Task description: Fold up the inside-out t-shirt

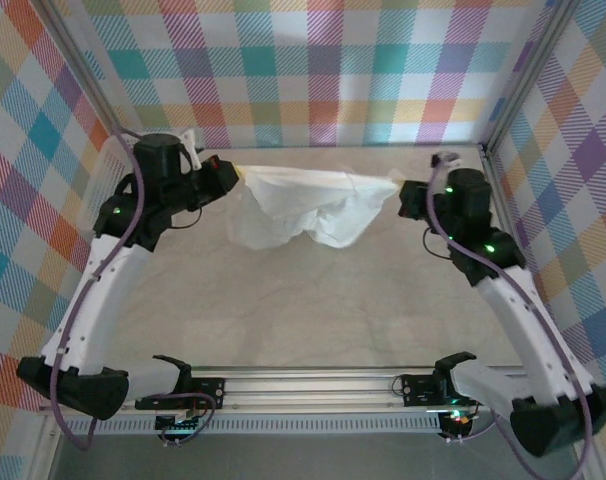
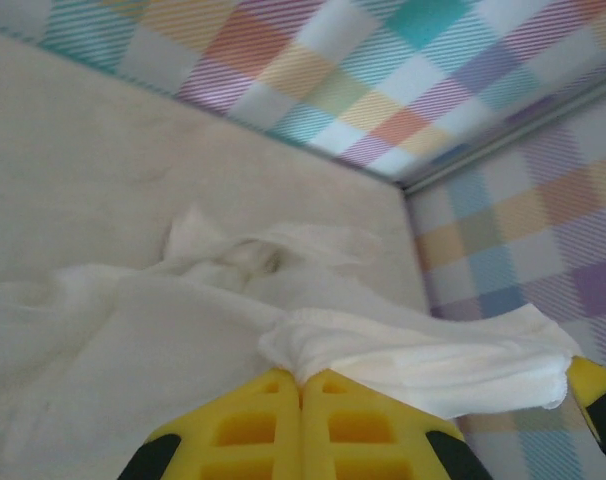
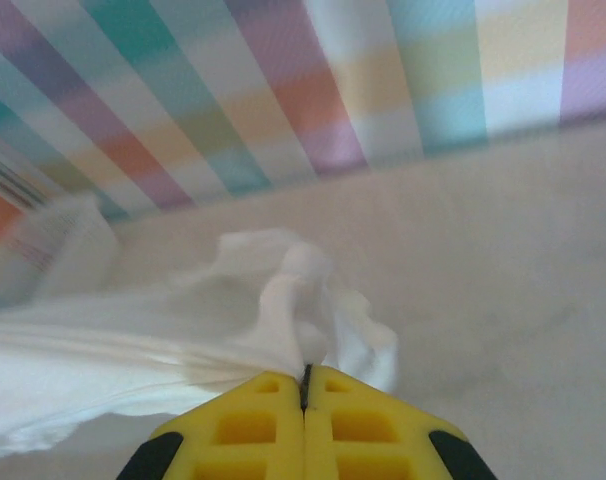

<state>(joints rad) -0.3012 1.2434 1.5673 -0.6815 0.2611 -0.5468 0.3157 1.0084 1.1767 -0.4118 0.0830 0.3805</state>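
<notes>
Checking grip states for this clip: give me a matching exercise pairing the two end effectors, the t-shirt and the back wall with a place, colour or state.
Things:
1. left end effector
2. right end effector
3. t-shirt
4. back wall

Descriptions:
a. pastel plaid
b. shut on the t-shirt's left end, seen from the top view
c. white, strung between both arms
d. shut on the t-shirt's right end, seen from the top view

Pairs: 1-b; 2-d; 3-c; 4-a
</notes>
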